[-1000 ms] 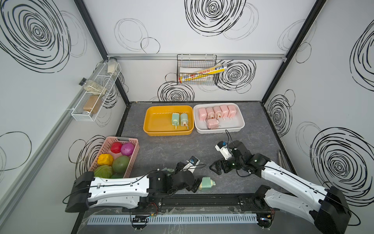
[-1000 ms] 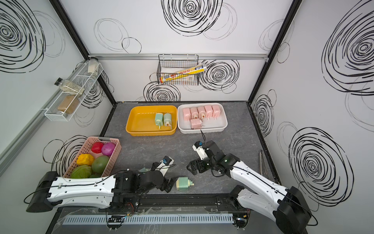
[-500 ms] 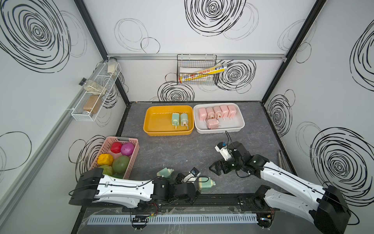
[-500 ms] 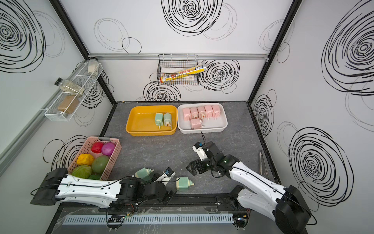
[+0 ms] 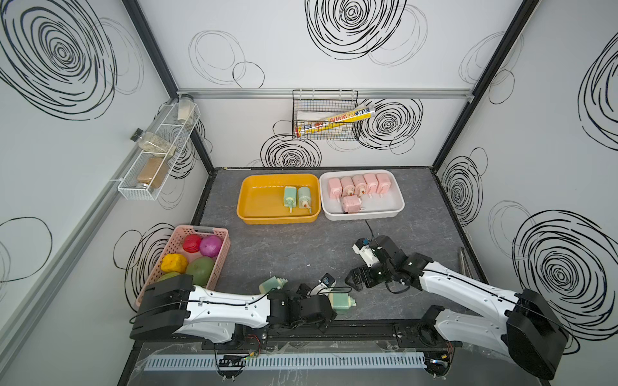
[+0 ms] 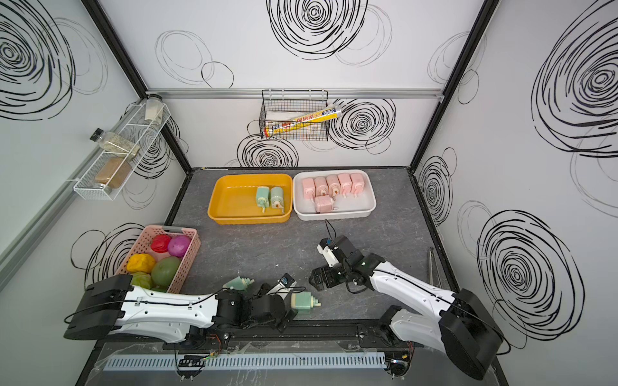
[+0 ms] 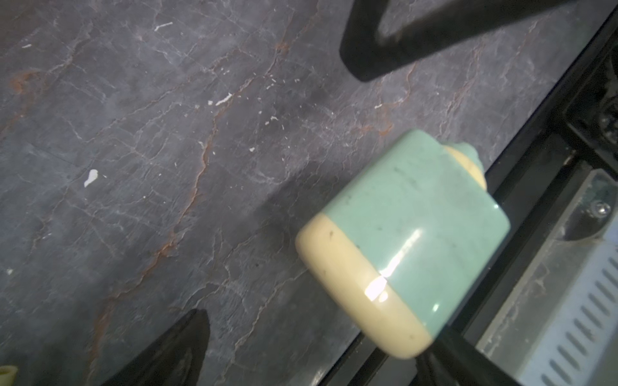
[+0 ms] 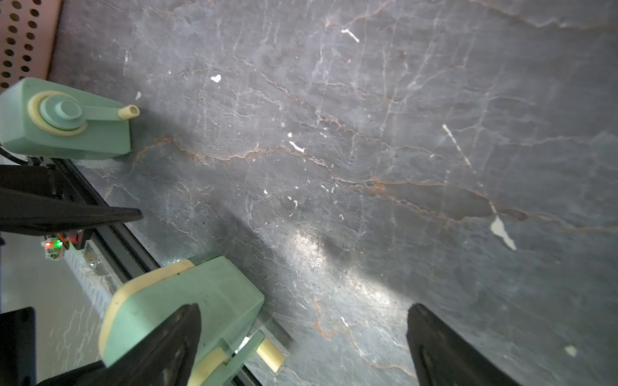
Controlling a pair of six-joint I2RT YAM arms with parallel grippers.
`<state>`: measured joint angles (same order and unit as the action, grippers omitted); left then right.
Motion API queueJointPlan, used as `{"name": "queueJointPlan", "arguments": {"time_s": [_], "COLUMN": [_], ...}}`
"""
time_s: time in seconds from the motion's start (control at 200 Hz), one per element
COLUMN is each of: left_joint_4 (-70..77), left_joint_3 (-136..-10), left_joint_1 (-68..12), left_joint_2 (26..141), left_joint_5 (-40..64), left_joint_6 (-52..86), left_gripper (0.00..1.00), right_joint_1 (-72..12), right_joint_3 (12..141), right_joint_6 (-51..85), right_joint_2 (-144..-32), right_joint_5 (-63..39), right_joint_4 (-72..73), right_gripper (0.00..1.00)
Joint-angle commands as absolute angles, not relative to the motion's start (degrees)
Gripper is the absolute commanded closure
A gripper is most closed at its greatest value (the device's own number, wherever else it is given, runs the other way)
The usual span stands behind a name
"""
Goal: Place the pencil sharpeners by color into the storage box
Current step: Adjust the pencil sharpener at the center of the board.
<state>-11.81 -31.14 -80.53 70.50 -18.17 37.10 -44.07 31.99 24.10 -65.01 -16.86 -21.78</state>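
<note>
Two left: far green sharpener (image 5: 271, 285) now uncovered by left arm's (image 5: 217, 305) retreat, near green sharpener (image 5: 341, 301) beside spread left fingers (image 7: 368, 56); right fingers (image 8: 167, 351) spread, empty. Both grabbable.

Left wrist view: left tool (image 7: 317, 329) shows only one finger (image 7: 174, 351), cut by frame edge; other sits mostly behind near sharpener (image 7: 401, 244). Blurred black shape (image 7: 384, 50) ahead of tool, can't ID. Right wrist view: right tool (image 8: 301, 312) finger covers pt of that sharpener; far sharpener (image 8: 63, 117), beyond left tool, clipped at edge. In both top views left arm (image 5: 217, 307) hides left tool's fingers and pt of far sharpener.
</note>
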Motion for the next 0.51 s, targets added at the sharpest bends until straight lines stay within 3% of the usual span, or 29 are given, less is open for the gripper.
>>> {"name": "queueJointPlan", "arguments": {"time_s": [0.0, 0.5], "left_joint_4": [-8.67, -8.79], "left_joint_3": [-30.17, -27.91], "left_joint_1": [-79.25, -73.86], "left_joint_2": [71.7, 70.88], "left_joint_5": [-17.08, -18.19], "left_joint_6": [35.9, 34.55], "left_gripper": [0.01, 0.01], "right_joint_1": [-45.08, -48.66], "right_joint_3": [30.82, 30.19], "right_joint_6": [26.09, 27.56], "right_joint_2": [-65.39, -63.15], "right_joint_5": [-15.97, -12.98], "right_joint_4": [-20.01, -24.59], "right_gripper": [0.0, 0.0]}}
